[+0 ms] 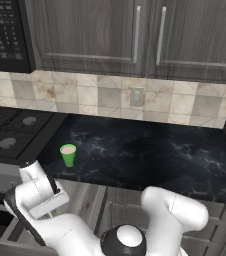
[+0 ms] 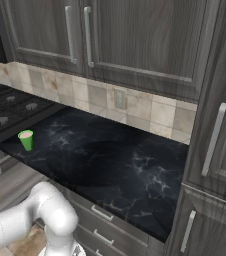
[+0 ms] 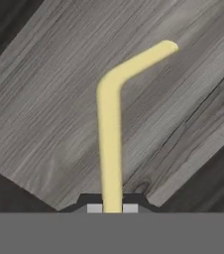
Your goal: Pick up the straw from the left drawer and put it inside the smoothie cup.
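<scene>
In the hand view my gripper (image 3: 112, 208) is shut on the straw (image 3: 109, 139), a pale-yellow stick with a bent far end. It hangs over the wood-grain bottom of the left drawer (image 3: 44, 99). From the left base view my hand reaches down below the counter's front edge at the lower left, with a short piece of the straw (image 1: 50, 214) showing under it, over the open drawer (image 1: 82, 200). The smoothie cup (image 1: 68, 155), bright green with pink contents, stands upright on the black counter just above and to the right of my hand. It also stands near the counter's left end (image 2: 26, 140).
A black gas stove (image 1: 10, 132) adjoins the counter on the left, with a microwave (image 1: 5, 35) above it. Grey wall cabinets (image 1: 135, 35) hang over the black marble counter (image 1: 150, 155). A tall cabinet (image 2: 215, 150) closes the right end. Narrower drawers (image 2: 102, 215) sit under the counter.
</scene>
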Motion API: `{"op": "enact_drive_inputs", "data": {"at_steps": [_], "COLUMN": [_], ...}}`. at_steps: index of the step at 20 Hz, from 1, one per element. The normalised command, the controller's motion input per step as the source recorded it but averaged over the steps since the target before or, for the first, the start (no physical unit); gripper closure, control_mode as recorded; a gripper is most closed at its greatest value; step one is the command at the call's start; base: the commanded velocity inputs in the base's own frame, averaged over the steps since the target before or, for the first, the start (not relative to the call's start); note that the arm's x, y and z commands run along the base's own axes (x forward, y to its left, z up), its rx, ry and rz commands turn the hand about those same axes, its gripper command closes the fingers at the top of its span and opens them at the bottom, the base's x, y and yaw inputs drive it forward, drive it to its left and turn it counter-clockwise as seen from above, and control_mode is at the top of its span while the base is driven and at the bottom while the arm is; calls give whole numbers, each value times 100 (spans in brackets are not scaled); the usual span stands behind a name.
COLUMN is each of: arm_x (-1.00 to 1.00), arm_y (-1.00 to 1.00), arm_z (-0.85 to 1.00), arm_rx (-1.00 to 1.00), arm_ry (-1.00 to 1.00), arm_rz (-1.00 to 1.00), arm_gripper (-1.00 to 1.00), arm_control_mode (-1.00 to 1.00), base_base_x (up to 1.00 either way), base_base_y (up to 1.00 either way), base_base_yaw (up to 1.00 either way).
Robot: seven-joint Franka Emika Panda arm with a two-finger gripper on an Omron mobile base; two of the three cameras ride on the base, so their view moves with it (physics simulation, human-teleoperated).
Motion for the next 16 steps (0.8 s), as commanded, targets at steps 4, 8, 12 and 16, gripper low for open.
{"op": "enact_drive_inputs", "data": {"at_steps": [4,8,12,16], "arm_x": [-72,-45,-22,0], "arm_y": [0,0,0,-2], "arm_z": [100,100,100,100], "arm_rx": [0,0,0,7], "arm_ry": [-18,-34,-32,-19], "arm_rz": [12,20,23,23], "arm_gripper": [100,100,100,100], "arm_control_mode": [-100,-100,-100,-100], "base_base_x": [0,0,0,0], "base_base_y": [0,0,0,0], "base_base_yaw": [0,0,0,0]}}
